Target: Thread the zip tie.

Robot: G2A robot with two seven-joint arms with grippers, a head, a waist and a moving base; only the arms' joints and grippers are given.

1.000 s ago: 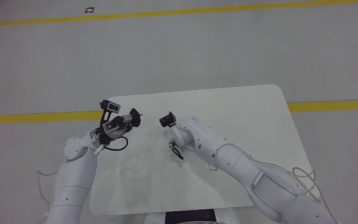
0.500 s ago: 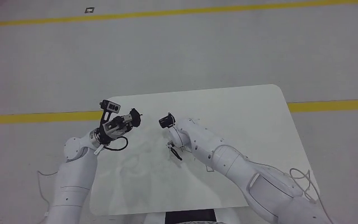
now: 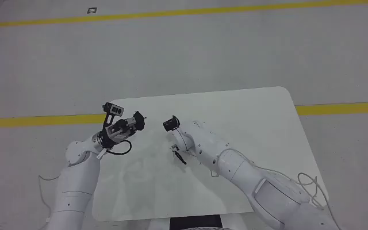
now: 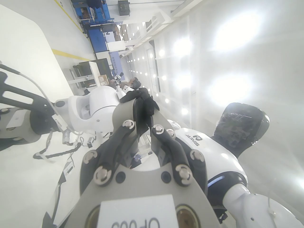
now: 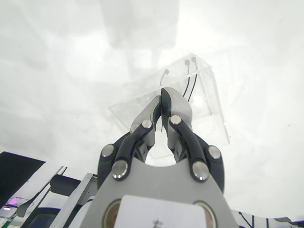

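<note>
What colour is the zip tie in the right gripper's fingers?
Black zip tie; it shows best in the right wrist view.

This looks like a large industrial robot lab or factory hall. The smooth grey floor (image 3: 172, 52) is marked with long yellow lines (image 3: 172, 12), and a plain white worktop (image 3: 259, 115) stands on it. Farther off are blue racks and workstations (image 4: 97, 39), cardboard boxes (image 4: 103, 79) on a bench, and a high white ceiling with rows of round lamps (image 4: 163, 53).
</note>
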